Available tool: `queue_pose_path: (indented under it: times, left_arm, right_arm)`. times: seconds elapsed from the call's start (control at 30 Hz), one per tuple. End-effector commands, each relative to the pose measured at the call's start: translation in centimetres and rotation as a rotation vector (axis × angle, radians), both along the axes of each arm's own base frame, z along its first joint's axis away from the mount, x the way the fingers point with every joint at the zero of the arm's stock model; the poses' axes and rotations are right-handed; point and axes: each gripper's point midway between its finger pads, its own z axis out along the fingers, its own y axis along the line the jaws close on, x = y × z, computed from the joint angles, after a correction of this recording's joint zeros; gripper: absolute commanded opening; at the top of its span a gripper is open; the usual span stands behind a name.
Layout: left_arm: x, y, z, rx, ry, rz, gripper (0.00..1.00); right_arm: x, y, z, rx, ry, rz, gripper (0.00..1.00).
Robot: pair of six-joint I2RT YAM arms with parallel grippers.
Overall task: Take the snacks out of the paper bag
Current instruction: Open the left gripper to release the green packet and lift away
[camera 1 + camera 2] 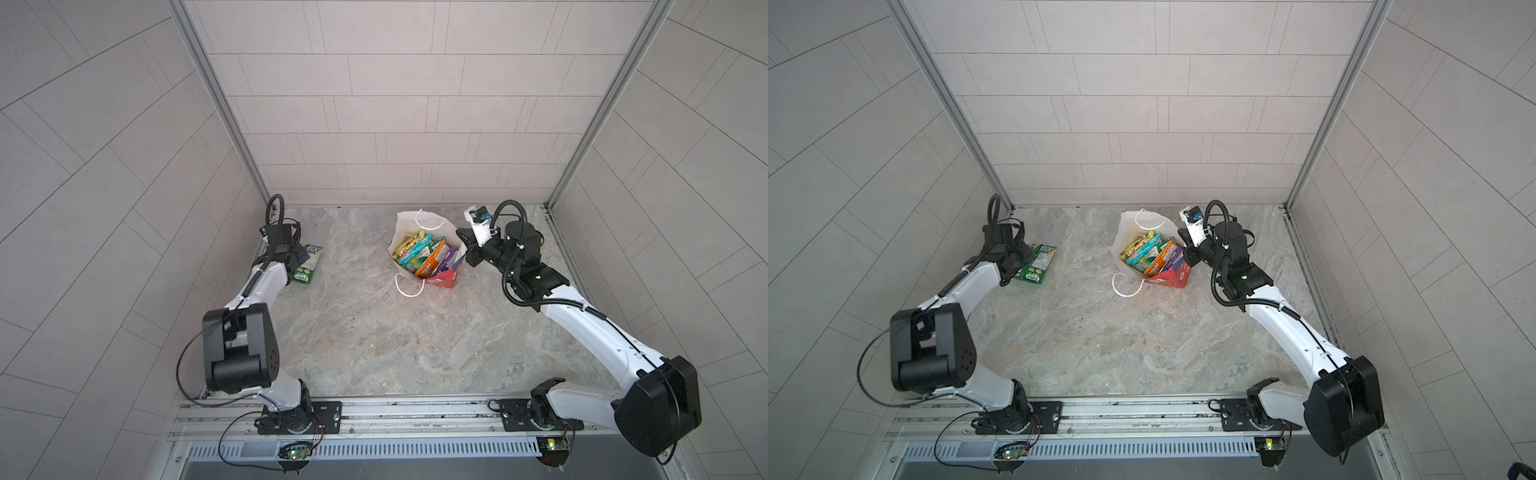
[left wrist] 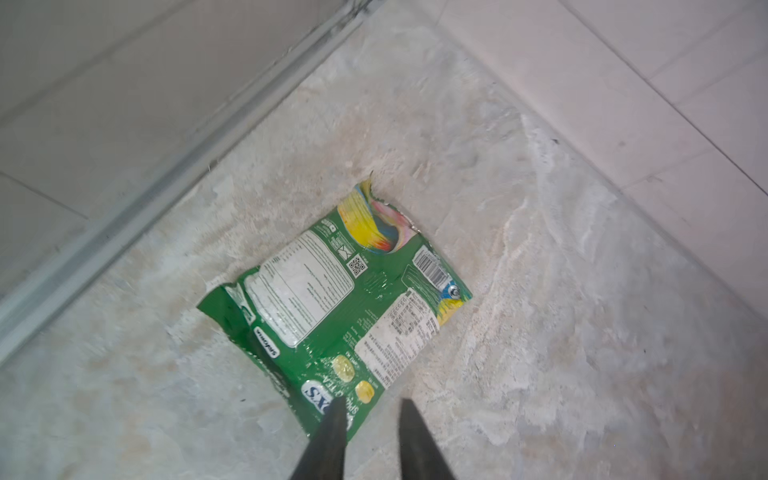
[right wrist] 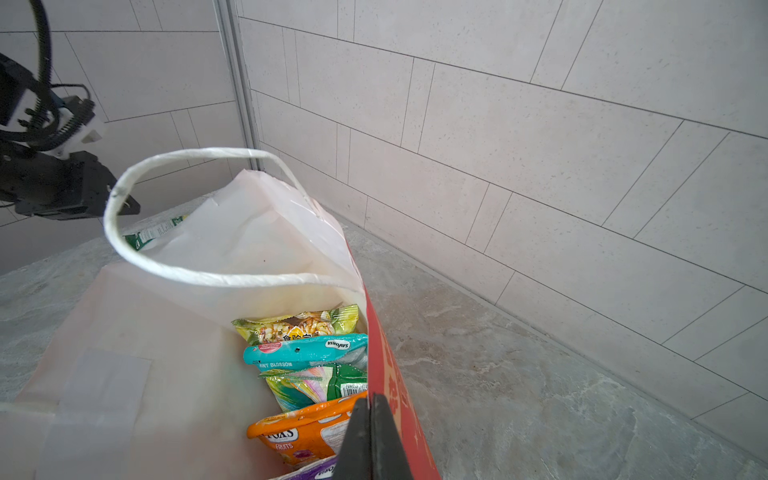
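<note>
A tug from the right gripper [image 3: 370,409], shut on the rim of the red paper gift bag [image 3: 386,353], could topple it; the left gripper [image 2: 372,403] hangs narrowly parted over a flat green snack packet [image 2: 328,299].

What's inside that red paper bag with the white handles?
In the red paper bag, five glossy snack packets stand on edge: yellow, teal, green-streaked, orange, purple. Their lower parts and the bag's bottom are hidden.
</note>
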Motion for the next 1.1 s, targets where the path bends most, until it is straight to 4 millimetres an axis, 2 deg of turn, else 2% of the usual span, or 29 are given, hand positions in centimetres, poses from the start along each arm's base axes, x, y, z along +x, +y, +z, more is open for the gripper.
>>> queue_pose_path:
  times: [0.0, 0.03, 0.13, 0.2, 0.37, 0.6, 0.77, 1.07]
  left_arm:
    - [-1.6, -0.6, -3.1, -0.065, -0.004, 0.064, 0.05]
    - [-2.1, -1.1, -4.1, -0.079, 0.022, 0.053, 0.00]
    - [-3.1, -1.8, -7.1, -0.113, 0.097, 0.043, 0.00]
    - [-3.4, -2.0, -8.4, -0.127, 0.125, 0.039, 0.00]
    - [-1.7, -2.7, -10.5, -0.177, 0.170, -0.008, 0.00]
    - [0.2, -3.2, -11.2, -0.211, 0.160, -0.029, 0.00]
    - [1.3, -3.3, -11.1, -0.225, 0.147, -0.046, 0.00]
    - [0.1, -2.5, -11.1, -0.234, 0.140, -0.007, 0.00]
  right_arm:
    - [-0.2, 0.8, 3.4, 0.055, -0.100, 0.034, 0.00]
    - [-0.2, 0.8, 3.4, 0.055, -0.100, 0.035, 0.00]
    - [-0.1, 0.9, 3.1, 0.056, -0.094, 0.036, 0.00]
    - [-0.1, 0.9, 3.1, 0.057, -0.092, 0.037, 0.00]
    - [-0.1, 0.8, 3.0, 0.053, -0.094, 0.034, 0.00]
    - [-0.1, 0.8, 2.9, 0.049, -0.093, 0.031, 0.00]
    - [-0.1, 0.7, 3.1, 0.048, -0.096, 0.030, 0.00]
    - [-0.2, 0.6, 3.2, 0.047, -0.102, 0.026, 0.00]
